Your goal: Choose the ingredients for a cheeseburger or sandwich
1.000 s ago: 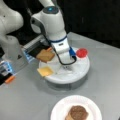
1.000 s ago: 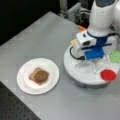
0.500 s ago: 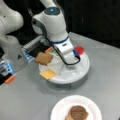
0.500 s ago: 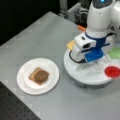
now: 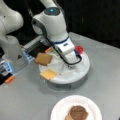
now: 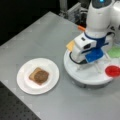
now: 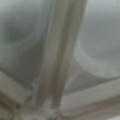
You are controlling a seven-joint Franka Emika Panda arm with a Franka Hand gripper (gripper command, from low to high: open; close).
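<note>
The gripper (image 5: pixel 70 65) was low over the round white tray (image 5: pixel 83 71), close to its middle where the raised white dividers met. In a front view it (image 6: pixel 82 63) came down on the tray (image 6: pixel 75 75) from the 12 o'clock side, and the arm's white wrist (image 6: pixel 86 45) with a blue panel covered the fingers. I could not tell how far the jaws were apart, or if anything was between them. The wrist view showed only pale dividers (image 7: pixel 60 62) and the tray floor, very near.

On the tray, the brown toast slice (image 5: pixel 43 59) lay at about 10 o'clock of the gripper, partly over the rim. The yellow-orange cheese square (image 5: pixel 49 74) lay at about 8 o'clock, also partly over the rim. The red disc (image 5: pixel 79 49) sat at about 1 o'clock, at the tray's edge and touching the arm's body in this view. In a front view the red disc (image 6: pixel 112 71) was at 4 o'clock of the gripper, the green lettuce (image 6: pixel 115 52) at 2 o'clock, and a corner of the cheese (image 6: pixel 70 45) showed at 11 o'clock behind the wrist.

The white paper plate (image 5: pixel 60 110) stood well apart from the tray, at 6 o'clock. On it the dark-brown round patty (image 5: pixel 78 113) already lay on top of a toast square (image 5: pixel 68 117). In a front view the plate (image 6: pixel 25 82) was at 8 o'clock of the tray, with the patty (image 6: pixel 41 76) on the toast (image 6: pixel 32 76).
</note>
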